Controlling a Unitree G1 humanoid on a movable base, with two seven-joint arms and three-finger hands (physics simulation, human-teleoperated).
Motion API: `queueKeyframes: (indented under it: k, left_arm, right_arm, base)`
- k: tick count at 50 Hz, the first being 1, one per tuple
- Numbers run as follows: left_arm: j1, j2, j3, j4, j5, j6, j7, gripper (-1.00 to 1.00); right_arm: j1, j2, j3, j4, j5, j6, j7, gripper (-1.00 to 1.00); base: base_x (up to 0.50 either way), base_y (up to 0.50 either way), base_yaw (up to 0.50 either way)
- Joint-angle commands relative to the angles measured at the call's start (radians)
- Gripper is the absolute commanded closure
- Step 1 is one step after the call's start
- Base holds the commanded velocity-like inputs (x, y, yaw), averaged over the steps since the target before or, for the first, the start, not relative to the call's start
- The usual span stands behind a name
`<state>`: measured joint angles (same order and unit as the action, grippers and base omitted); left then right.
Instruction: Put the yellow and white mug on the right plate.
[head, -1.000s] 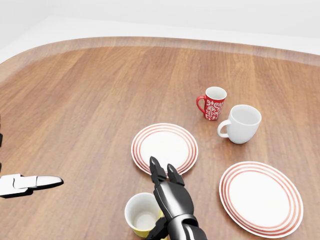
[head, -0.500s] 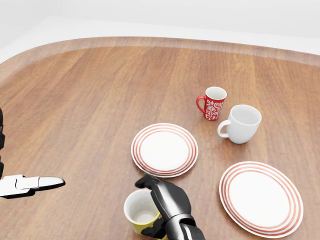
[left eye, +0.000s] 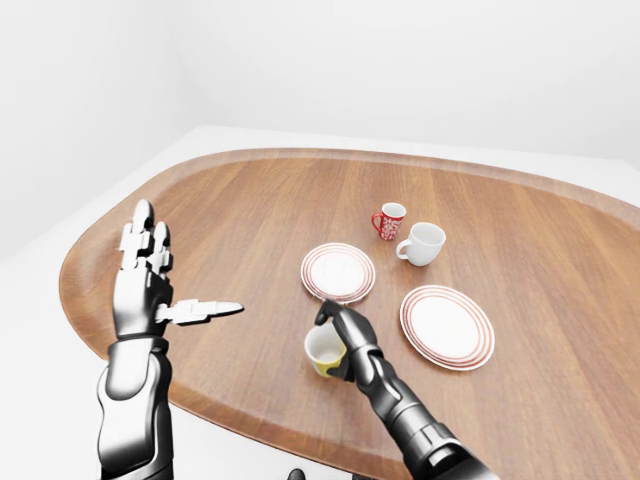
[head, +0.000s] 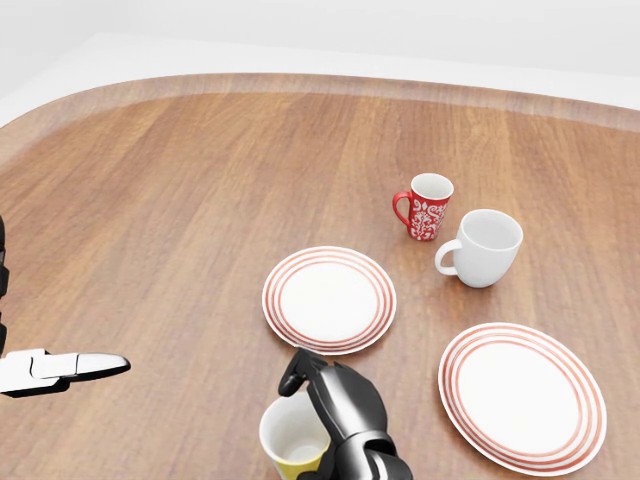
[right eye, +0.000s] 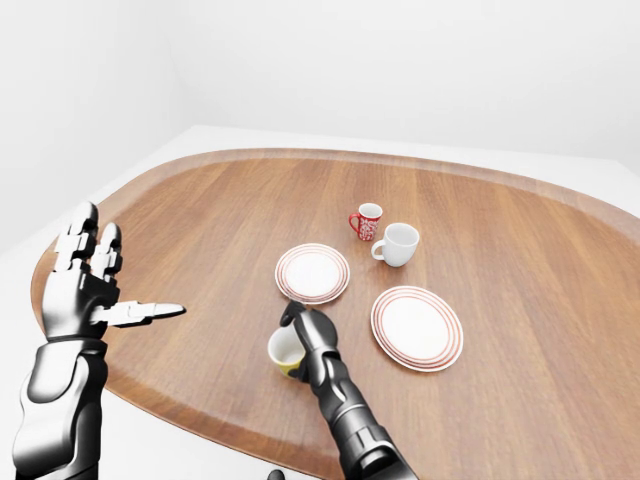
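The yellow mug with a white inside (head: 291, 441) stands upright near the bottom edge of the head view, below the left plate. My right hand (head: 335, 402) is wrapped round its right side, with dark fingers (head: 298, 375) curled over the rim, shut on it. The right plate (head: 522, 395), white with red rings, lies bare to the right of the mug. My left hand (left eye: 150, 285) hangs open at the far left, well away from the mug, with fingers spread and thumb pointing right.
The left plate (head: 329, 299), ringed the same way, lies just above the held mug. A red patterned mug (head: 428, 207) and a larger white mug (head: 485, 247) stand above the right plate. The oval wooden table's near edge (left eye: 250, 425) runs well below the mug.
My right hand's fingers, stretched out flat a second ago, have curled and closed round the yellow mug. The mug has shifted slightly right and down in the head view. The left hand is still.
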<state>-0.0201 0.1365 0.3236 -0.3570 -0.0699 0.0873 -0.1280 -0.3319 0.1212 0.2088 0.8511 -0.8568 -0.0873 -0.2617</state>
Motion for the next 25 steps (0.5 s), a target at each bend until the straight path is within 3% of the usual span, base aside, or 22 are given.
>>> queueKeyframes:
  k: [1,8,19,25]
  left_arm:
    - [-0.001,0.001,0.000,0.001,0.000,0.000,-0.001,-1.00]
    - [-0.002,0.001,0.000,0.003,0.001,0.000,0.001,-1.00]
    - [-0.002,0.000,-0.002,0.008,0.002,0.000,0.001,-1.00]
    - [-0.001,0.001,-0.001,0.005,0.002,0.000,0.001,-1.00]
  right_arm:
    - [-0.008,-0.007,-0.012,-0.023,0.004,0.000,-0.002,1.00]
    - [-0.009,-0.039,-0.042,-0.189,0.040,0.003,0.096,1.00]
    - [0.004,-0.093,-0.089,-0.495,0.088,0.173,0.265,1.00]
    - [-0.007,-0.119,-0.107,-0.538,0.101,0.175,0.295,1.00]
  base:
    - [0.00,0.00,0.00]
    - [0.00,0.00,0.00]
    - [0.00,0.00,0.00]
    - [0.00,0.00,0.00]
